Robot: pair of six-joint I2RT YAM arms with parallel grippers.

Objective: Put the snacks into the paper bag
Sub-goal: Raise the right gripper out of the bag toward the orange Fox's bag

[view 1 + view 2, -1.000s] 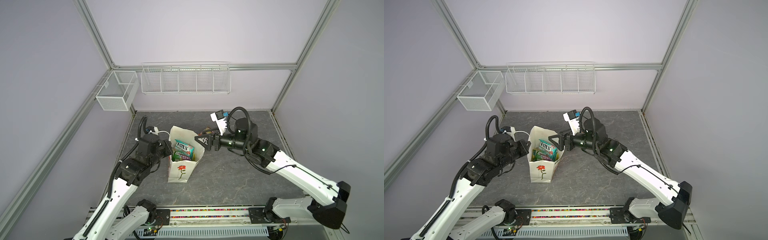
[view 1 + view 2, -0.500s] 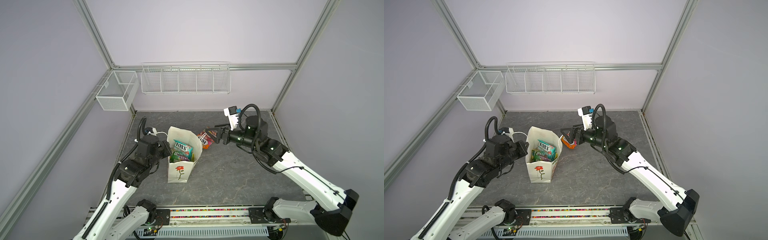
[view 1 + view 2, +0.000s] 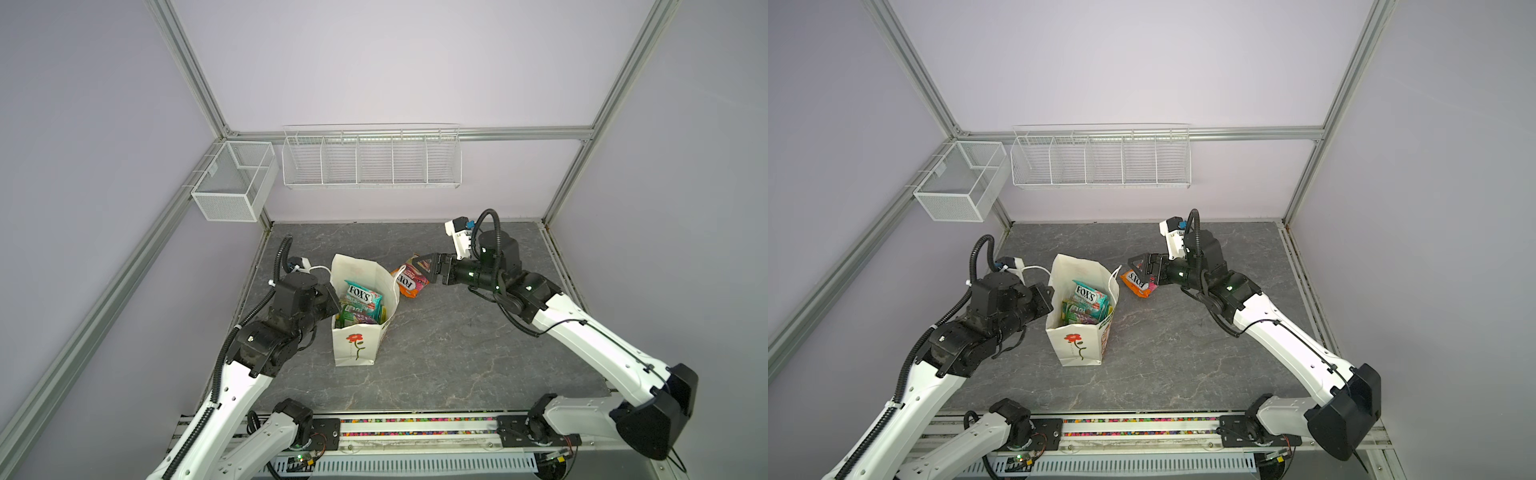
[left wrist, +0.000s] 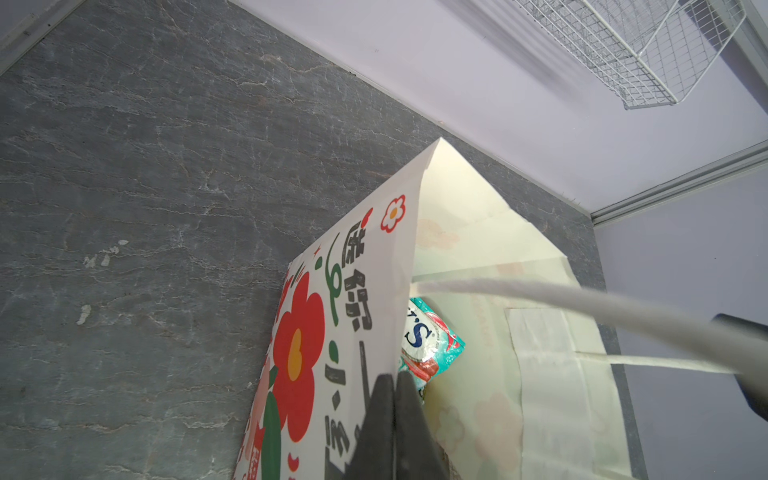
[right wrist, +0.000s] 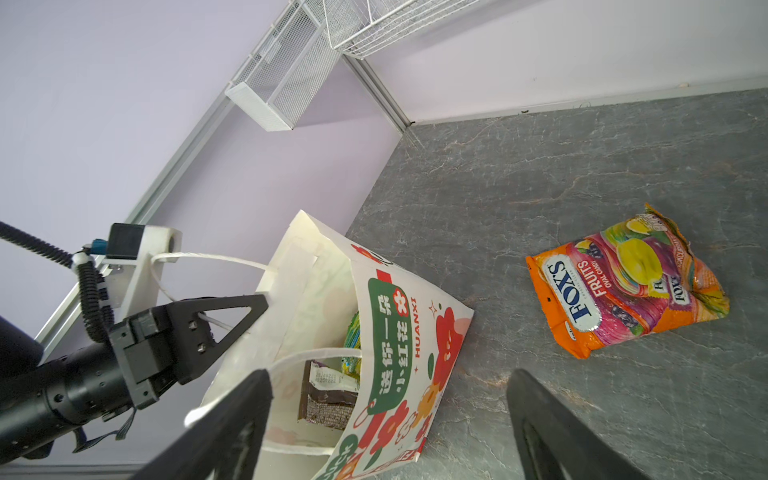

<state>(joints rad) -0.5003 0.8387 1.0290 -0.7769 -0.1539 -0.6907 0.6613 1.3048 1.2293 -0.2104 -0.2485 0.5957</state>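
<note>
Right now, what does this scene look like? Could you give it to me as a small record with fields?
Container: paper bag, upright on the grey table, top open
Inside it: teal FOX'S packet, green packets
Outside it: orange FOX'S packet, lying on the table beside the bag
Left arm: left tool shut, pinching the bag's rim
Right arm: right tool open and empty, near the orange packet, not touching it

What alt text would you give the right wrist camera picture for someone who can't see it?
An orange FOX'S packet lies flat on the grey table, ahead of the open right gripper. Next to it, not touching, stands the flowered white paper bag, open with packets inside, its rim pinched by the left gripper.
</note>
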